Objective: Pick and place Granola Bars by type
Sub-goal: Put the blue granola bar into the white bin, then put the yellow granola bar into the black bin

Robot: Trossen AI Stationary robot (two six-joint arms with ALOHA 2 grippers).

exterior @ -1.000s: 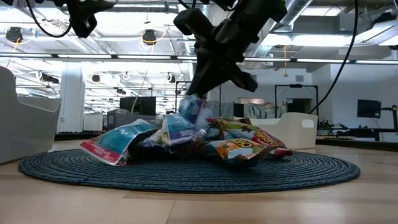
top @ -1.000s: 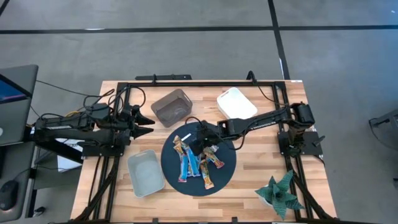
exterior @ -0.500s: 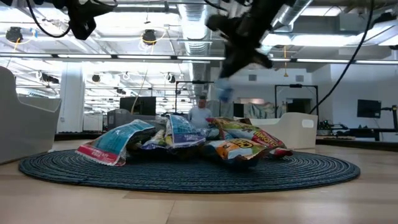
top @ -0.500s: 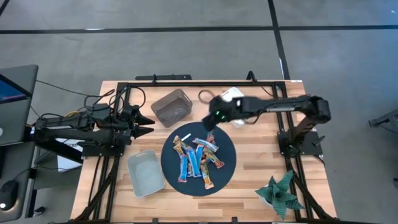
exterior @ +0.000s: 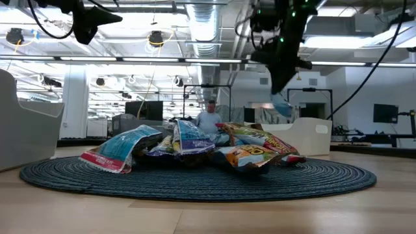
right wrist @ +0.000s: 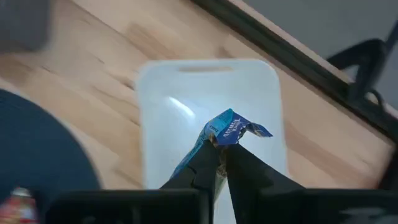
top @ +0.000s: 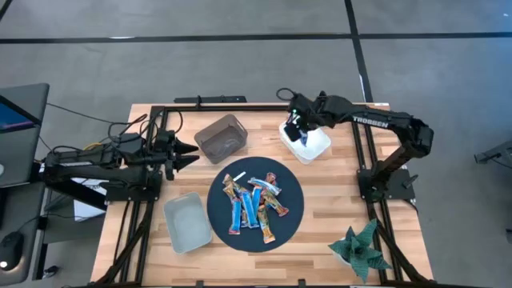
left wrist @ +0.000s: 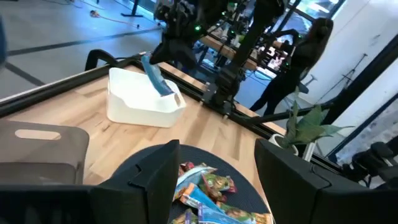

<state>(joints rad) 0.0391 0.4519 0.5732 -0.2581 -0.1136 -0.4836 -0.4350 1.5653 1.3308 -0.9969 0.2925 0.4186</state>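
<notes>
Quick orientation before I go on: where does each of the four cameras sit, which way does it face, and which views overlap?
High view: overhead, straight down; both arms, round mat, white bin.
Low view: table height, level across the mat toward the room; right arm holding a blue bar.
Left wrist view: on the left arm, past its open left claw toward the white bin.
Right wrist view: on the right arm, looking down past the right claw pinching the blue bar above the bin.
Shared: all four show the blue bar.

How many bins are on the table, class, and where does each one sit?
3. The dark grey bin sits at the far side, left of the mat; the white bin is far right; the pale grey bin sits near left, beside the mat.
</notes>
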